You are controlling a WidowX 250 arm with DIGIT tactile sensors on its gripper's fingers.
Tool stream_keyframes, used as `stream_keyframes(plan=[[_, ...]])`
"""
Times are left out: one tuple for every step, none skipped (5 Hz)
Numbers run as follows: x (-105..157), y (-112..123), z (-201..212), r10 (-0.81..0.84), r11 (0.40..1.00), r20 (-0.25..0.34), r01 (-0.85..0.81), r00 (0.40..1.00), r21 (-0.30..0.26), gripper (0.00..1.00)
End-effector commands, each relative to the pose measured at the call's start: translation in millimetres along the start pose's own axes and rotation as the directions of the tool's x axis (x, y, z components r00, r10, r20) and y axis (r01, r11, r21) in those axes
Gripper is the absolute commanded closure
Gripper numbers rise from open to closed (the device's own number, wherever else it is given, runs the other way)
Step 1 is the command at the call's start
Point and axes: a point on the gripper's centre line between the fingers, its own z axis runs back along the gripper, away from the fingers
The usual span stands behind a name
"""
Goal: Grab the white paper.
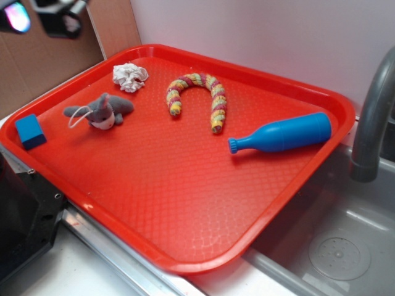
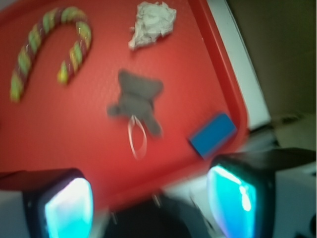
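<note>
The white paper (image 1: 129, 76) is a small crumpled off-white wad at the far left of the red tray (image 1: 185, 246). It also shows at the top of the wrist view (image 2: 152, 23). My gripper (image 1: 43, 15) hangs high above the tray's left corner, well apart from the paper. In the wrist view the gripper (image 2: 148, 206) is open and empty, its two glowing pads wide apart over the tray's near edge.
A grey plush animal (image 1: 105, 111) with a string loop lies just in front of the paper. A blue block (image 1: 29, 131) sits at the tray's left edge. A striped curved toy (image 1: 197, 92) and a blue bottle (image 1: 284, 134) lie to the right. A sink and faucet (image 1: 370, 123) are at right.
</note>
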Motion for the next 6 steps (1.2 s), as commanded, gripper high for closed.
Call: stream_keyframes(plan=[[65.4,21.1,-54.4,0.274,0.961,0.16,-0.276,0.948,-0.008,0.0],[84.1,23.4,-64.5,0.297,0.952,0.216,-0.306,0.93,0.005,0.0],[99.7,14.4,-78.5,0.321,0.941,0.247,-0.337,0.914,0.026,0.0],[113.8,15.8,-97.6,0.327,0.94,0.253,-0.342,0.91,0.016,0.0],[123.9,25.1,-110.0,0.326,0.938,0.228,-0.343,0.917,0.039,0.0],[127.2,35.5,-120.6,0.324,0.94,0.194,-0.338,0.926,0.042,0.0]])
